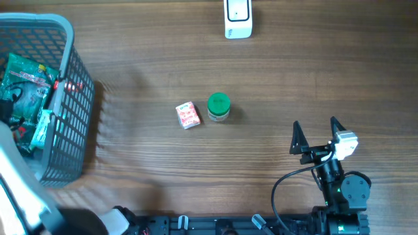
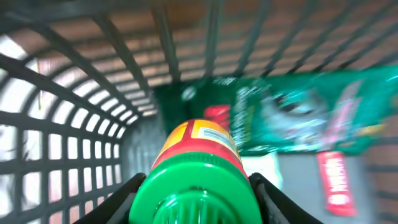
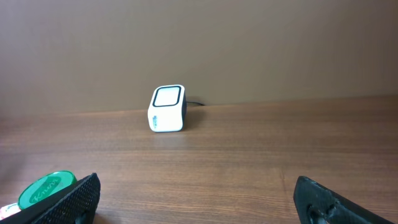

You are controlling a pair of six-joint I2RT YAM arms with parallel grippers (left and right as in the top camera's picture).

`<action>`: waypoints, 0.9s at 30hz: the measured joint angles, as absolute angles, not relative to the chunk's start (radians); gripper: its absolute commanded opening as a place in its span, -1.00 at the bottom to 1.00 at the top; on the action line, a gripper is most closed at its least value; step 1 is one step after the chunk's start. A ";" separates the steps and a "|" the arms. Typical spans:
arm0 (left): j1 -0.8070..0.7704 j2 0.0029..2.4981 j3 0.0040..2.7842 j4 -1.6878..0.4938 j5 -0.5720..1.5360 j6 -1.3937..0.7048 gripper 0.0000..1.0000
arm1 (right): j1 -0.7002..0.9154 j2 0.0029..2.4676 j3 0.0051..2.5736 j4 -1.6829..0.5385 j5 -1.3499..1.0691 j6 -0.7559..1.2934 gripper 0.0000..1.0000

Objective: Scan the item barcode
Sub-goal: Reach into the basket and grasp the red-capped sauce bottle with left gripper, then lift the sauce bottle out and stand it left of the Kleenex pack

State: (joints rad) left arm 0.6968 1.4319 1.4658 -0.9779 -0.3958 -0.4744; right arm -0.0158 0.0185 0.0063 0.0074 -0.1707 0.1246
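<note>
The bottle (image 2: 196,163), with a ribbed green cap and a red and yellow label, is at the far left of the scene, inside the grey mesh basket (image 1: 73,62). The left wrist view shows it close up and lengthwise between the two dark fingers (image 2: 127,194) of the left gripper (image 2: 198,194), which press against either side of the cap and grip it. Behind it lies a green packet (image 2: 298,112) with a red strip, blurred in that view, and the basket's bars run across the top and down the left side. From overhead, the basket stands at the table's left edge with green packets heaped in it, and the white left arm (image 1: 19,189) reaches into it from the lower left; the gripper itself cannot be made out there. Near the middle of the wooden table (image 1: 144,59) a small red and white box (image 1: 188,115) lies just beside a jar (image 1: 218,107) with a green lid, the box on the left. Further right, at the far edge, stands the white scanner (image 1: 238,16), its window facing up and forward in the right wrist view. At the lower right, the right gripper (image 1: 318,134) hovers well above bare wood with its fingers spread wide, holding nothing, pointed toward the scanner, with the jar's lid off to its left.
</note>
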 measured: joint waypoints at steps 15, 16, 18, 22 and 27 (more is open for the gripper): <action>0.577 0.862 1.480 -0.881 0.024 -0.801 -0.11 | -0.016 0.019 0.006 0.007 -0.171 0.125 0.99; 0.556 0.854 1.480 -0.884 0.061 -0.817 -0.11 | -0.016 0.019 0.006 0.007 -0.171 0.125 0.99; 0.511 0.852 1.480 -0.903 0.115 -0.836 -0.13 | -0.016 0.019 0.006 0.007 -0.171 0.125 0.99; 0.388 0.882 1.480 -0.990 0.168 -0.853 -0.20 | -0.016 0.019 0.006 0.007 -0.171 0.125 1.00; 0.259 0.970 1.480 -1.022 0.185 -0.856 -0.21 | -0.016 0.019 0.006 0.007 -0.171 0.125 0.99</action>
